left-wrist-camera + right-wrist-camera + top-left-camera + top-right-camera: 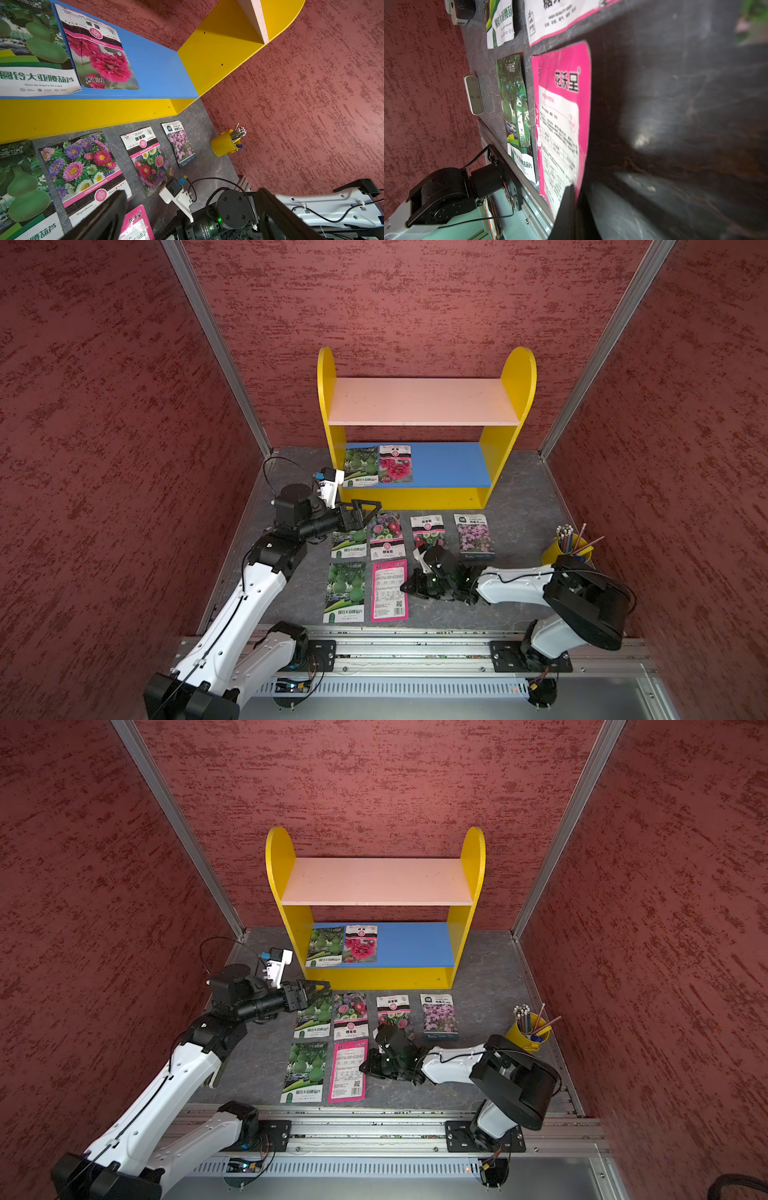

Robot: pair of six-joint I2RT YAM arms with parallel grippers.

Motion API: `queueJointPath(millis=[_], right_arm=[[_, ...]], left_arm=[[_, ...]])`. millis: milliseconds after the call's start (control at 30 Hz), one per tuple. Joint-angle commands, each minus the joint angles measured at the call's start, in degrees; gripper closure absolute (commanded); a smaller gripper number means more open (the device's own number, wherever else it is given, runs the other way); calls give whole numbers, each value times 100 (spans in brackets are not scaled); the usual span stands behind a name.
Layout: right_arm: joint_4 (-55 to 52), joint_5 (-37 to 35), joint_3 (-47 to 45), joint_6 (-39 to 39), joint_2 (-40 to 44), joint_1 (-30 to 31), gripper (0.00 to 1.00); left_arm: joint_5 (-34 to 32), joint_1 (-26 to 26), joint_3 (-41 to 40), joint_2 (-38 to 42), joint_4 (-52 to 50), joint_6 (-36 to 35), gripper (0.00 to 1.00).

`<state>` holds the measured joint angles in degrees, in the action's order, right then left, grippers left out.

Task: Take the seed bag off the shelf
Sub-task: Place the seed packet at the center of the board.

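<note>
Two seed bags (395, 463) on the shelf (517, 377), blue board (451, 464).

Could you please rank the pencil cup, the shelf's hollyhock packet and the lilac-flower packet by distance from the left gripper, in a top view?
From the left gripper:
1. hollyhock packet, on the shelf.
2. lilac-flower packet, on the table, right side.
3. pencil cup, far right.

grey tabletop (519, 506), shelf (415, 497) bearing two seed bags (395, 464), six bags (386, 535), pencil cup (559, 558)
</note>
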<state>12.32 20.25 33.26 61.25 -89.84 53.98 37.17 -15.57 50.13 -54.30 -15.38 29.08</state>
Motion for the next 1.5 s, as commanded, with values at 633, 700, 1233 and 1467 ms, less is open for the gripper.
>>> queueJointPath(millis=[633, 700, 1233, 1467], right_arm=[[-1145, -480, 200, -436, 183, 48, 67], [-1470, -667, 223, -571, 340, 38, 64], [-2467, 145, 1210, -2742, 2102, -584, 22], [-2910, 172, 1410, -3194, 2579, -877, 2]], left_arm=[[15, 45, -117, 3, 237, -16, 0], [19, 46, -123, 3, 243, -16, 0], [-953, -635, 652, -1093, -13, -435, 0], [-2059, -1205, 1569, -2308, -79, -834, 0]])
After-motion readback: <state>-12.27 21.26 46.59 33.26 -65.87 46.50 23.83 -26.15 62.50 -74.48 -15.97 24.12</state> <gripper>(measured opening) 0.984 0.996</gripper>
